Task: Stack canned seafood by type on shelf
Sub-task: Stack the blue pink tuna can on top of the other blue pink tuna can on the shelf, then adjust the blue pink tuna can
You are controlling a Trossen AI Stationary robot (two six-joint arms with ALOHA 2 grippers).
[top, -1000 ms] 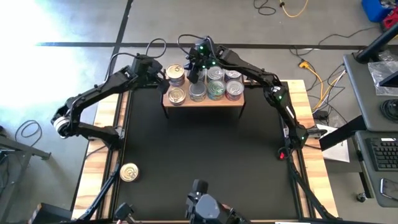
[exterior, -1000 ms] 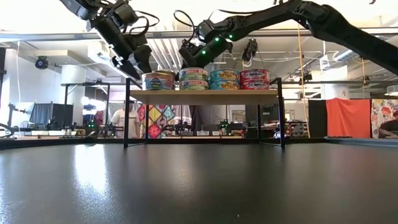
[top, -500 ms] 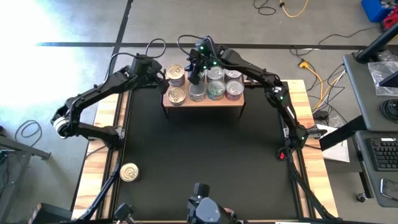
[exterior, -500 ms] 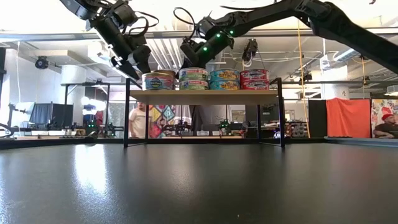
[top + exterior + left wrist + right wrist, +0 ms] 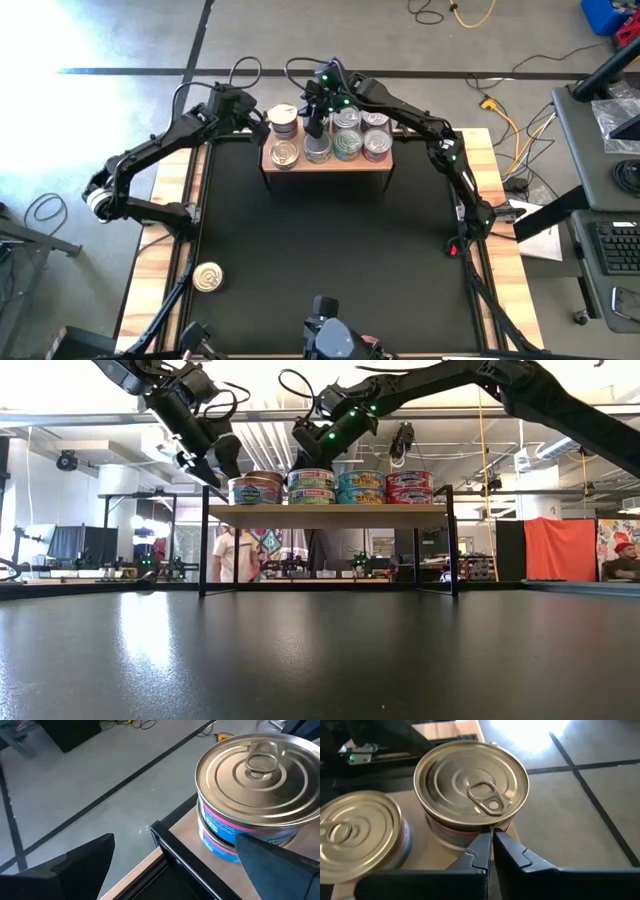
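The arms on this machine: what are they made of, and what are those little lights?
Both arms are dark, jointed struts with black cables looped along them. The right arm carries small green lights near its wrist. Each ends in a gripper with two dark wedge-shaped fingers.

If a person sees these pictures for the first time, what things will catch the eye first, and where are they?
The eye goes first to the shelf at the far edge of the table, crowded with stacked cans. Both arms lean over it: the open left gripper hangs at its left end beside a silver-lidded can, and the shut right gripper points at the same can. One lone can sits far away, on the table's near left side.
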